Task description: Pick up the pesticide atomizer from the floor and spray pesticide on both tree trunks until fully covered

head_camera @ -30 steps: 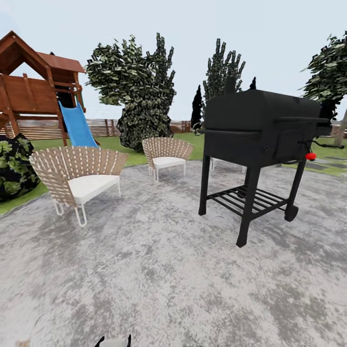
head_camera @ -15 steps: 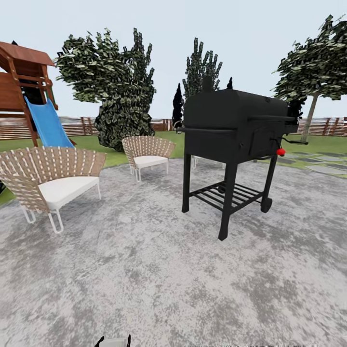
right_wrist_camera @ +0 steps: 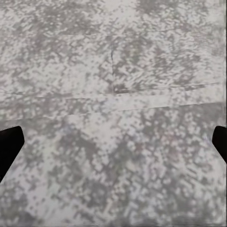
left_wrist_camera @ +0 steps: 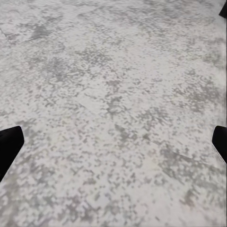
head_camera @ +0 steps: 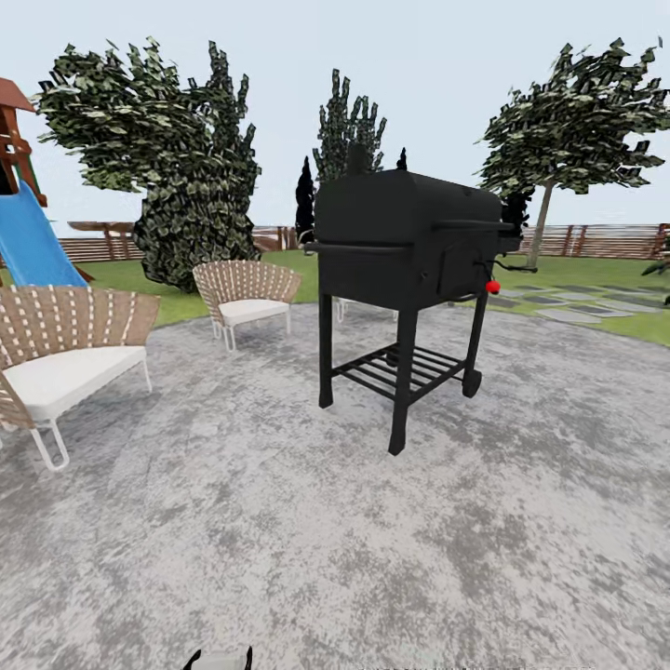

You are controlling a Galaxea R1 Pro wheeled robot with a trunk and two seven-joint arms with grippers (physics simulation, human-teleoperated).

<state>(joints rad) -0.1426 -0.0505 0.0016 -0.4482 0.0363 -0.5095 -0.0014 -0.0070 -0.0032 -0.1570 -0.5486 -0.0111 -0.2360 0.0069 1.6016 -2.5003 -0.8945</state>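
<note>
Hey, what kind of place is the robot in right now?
A backyard garden patio, it seems: grey stone paving with a black grill and wicker chairs, then lawn, a blue slide and a wooden fence behind.

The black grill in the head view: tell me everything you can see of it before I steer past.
The black grill stands upright on the grey stone paving, all matte black like painted metal. It has a rounded barrel body with its lid shut, a short chimney on top, a bar handle along the front, a slatted shelf between its legs, a small wheel at one leg and a red knob at its side. A woven chair stands apart.
</note>
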